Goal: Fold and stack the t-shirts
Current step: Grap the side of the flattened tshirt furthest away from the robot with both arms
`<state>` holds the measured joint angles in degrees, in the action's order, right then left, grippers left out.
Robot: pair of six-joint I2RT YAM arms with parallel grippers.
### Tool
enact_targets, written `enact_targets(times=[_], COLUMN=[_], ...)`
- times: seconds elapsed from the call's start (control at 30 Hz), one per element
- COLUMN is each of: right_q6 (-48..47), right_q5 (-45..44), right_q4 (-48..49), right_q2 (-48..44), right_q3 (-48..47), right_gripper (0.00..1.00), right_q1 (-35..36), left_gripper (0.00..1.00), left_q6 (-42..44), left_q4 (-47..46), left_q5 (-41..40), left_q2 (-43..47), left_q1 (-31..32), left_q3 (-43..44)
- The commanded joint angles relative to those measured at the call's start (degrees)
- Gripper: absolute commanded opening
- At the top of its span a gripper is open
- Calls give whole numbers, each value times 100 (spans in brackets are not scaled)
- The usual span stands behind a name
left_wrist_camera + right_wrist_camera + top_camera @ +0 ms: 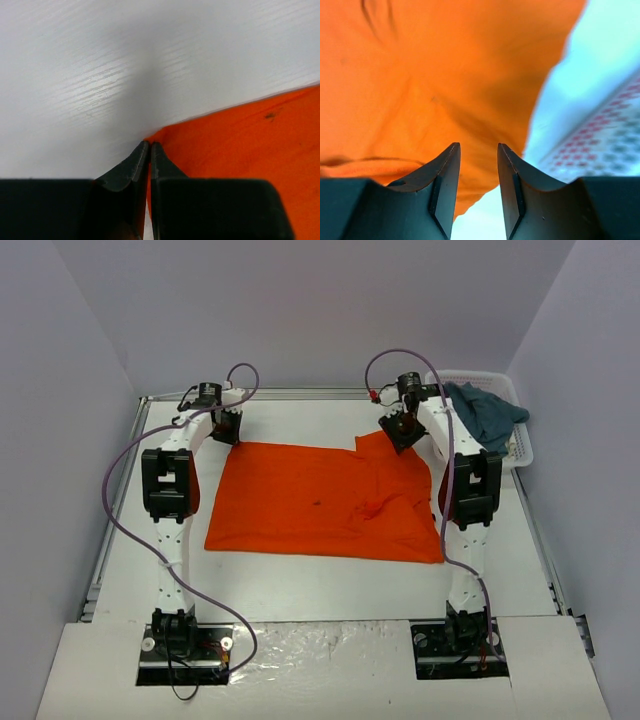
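— So, where does the orange shirt (320,505) lie?

— Spread flat in the middle of the overhead frame, on the white table (300,585). Both arms reach up the frame to its top edge.

— How do the arms sit?

— The left arm runs up the left side of the frame, bent at the elbow, with its wrist tipped down. That puts the left claw (227,430) at the shirt's upper-left corner. In its wrist view the two black fingers are pressed almost together right at the tip of that corner. A thin line of orange shows between them, so it looks pinched on the cloth.

— And the other one?

— Much the same pose up the right side. The right claw (400,432) angles down over the shirt's upper-right part, where a sleeve sticks out. Its fingers stand a narrow gap apart with nothing between them, and orange cloth fills the view behind. Whether the tips touch the cloth, I cannot tell.

— How does the shirt look?

— Roughly a rectangle. The left half is smooth, with one dark speck near the middle. The right half is wrinkled, with a fold bunched toward the lower right.

— And the teal shirt (485,412)?

— Crumpled in the white basket (522,450) at the upper right of the frame, hanging over its rim, just beside the right arm.
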<state>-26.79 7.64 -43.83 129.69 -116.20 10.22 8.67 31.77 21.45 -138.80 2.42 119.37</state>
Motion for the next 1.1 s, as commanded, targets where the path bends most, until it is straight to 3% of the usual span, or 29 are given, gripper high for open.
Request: enact_targets(times=[0.0, 0.47, 1.07], right_q6=[217, 1500, 1791], right_q5=[168, -184, 98], right_q4=[-90, 657, 824], right_q2=[-313, 1629, 2438], right_q3=[-647, -3082, -3435], right_gripper=[32, 31, 32], right_q1=[-125, -407, -494], left_gripper=[2, 2, 2], left_q6=[-58, -76, -58], left_q4=[541, 207, 233], left_q5=[-554, -879, -818], left_q2=[29, 556, 617], left_q1=[-22, -22, -22], left_q3=[-309, -793, -959])
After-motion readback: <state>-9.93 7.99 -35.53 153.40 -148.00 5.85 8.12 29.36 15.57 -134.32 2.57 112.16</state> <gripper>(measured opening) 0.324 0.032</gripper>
